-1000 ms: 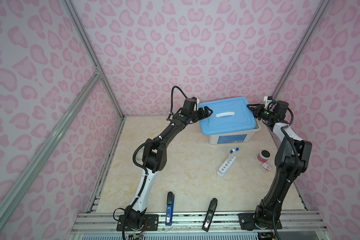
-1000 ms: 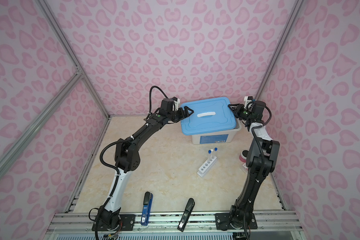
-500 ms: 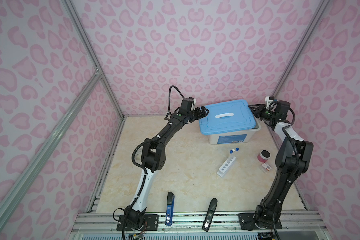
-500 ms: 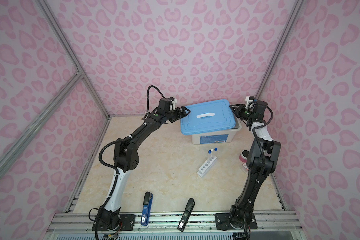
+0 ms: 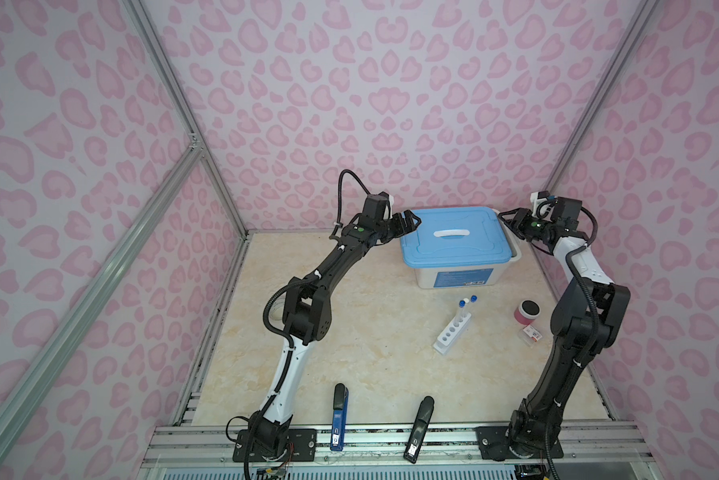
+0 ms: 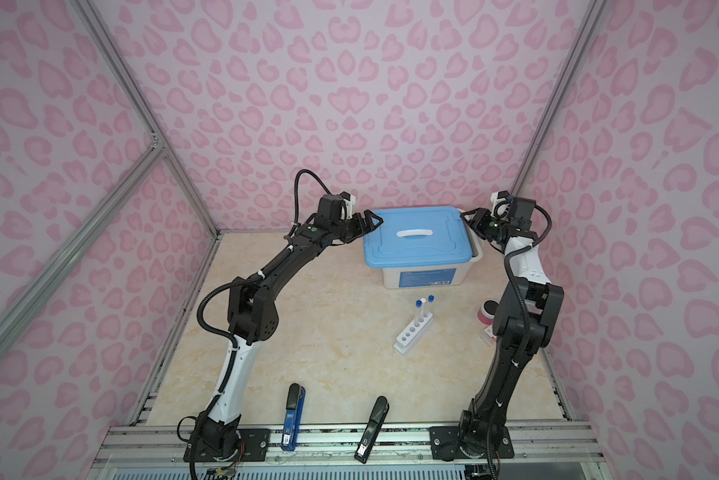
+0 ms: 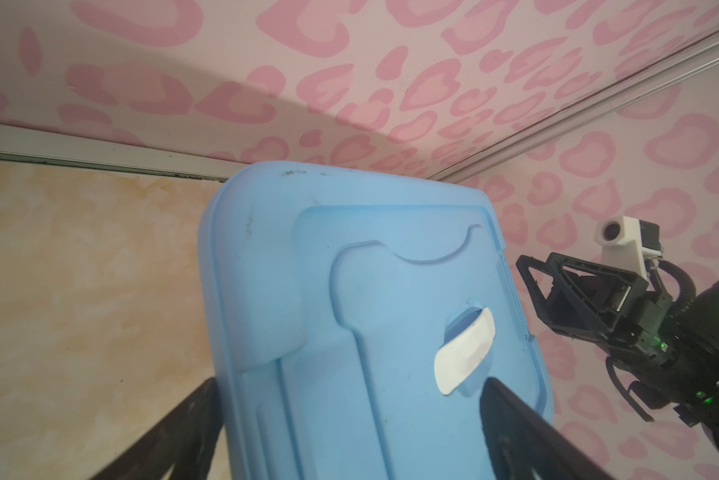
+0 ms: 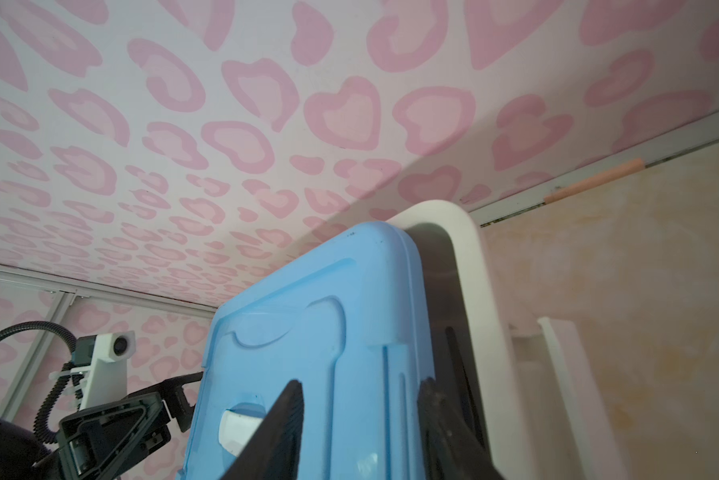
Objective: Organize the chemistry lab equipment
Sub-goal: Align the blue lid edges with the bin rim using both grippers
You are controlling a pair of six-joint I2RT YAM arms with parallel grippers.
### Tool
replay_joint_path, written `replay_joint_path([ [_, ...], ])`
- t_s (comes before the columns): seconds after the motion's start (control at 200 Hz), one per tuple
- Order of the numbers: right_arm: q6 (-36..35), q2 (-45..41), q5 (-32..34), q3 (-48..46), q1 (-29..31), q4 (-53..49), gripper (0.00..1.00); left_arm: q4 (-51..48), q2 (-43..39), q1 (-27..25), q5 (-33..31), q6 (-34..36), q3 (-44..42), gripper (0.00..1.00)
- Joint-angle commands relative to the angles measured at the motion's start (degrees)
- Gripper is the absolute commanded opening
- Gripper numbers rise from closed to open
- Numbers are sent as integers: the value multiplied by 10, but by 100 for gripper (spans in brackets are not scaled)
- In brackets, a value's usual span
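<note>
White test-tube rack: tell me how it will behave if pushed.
The rack looks light and narrow, so it would probably slide or twist. Three tall tubes stand at one end, so that end may tip.

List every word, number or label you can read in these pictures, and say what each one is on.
No text here can be read.
Blue label on the front of the white box: print too small to read.
Blue stapler, white patch at its near end: too small.
Black stapler, white patch at its near end: too small.
Small packet, red-and-white label: blurred.
</note>
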Motion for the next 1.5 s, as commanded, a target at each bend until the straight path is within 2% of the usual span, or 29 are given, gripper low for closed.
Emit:
replay_joint_path([
  [0.0, -46, 4, 26, 6, 0, -48, 50, 14, -78, 0, 6, -3, 8, 97],
  [0.235, -106, 10, 59, 45, 0, -119, 57, 16, -76, 0, 9, -4, 8, 97],
  [0.455, -168, 23, 101, 75, 4, -191, 61, 16, -65, -1, 12, -9, 24, 97],
  [0.56, -190, 29, 119, 90, 7, -213, 73, 17, -63, -2, 11, -10, 27, 97],
  [0.725, -218, 47, 148, 129, 16, -255, 78, 19, -56, -3, 11, -12, 30, 97],
  [0.955, -228, 51, 174, 133, 20, -268, 76, 21, -45, -4, 16, -17, 44, 97],
  [1.5, -224, 55, 195, 136, 21, -274, 55, 15, -58, 0, 16, -6, 43, 97],
])
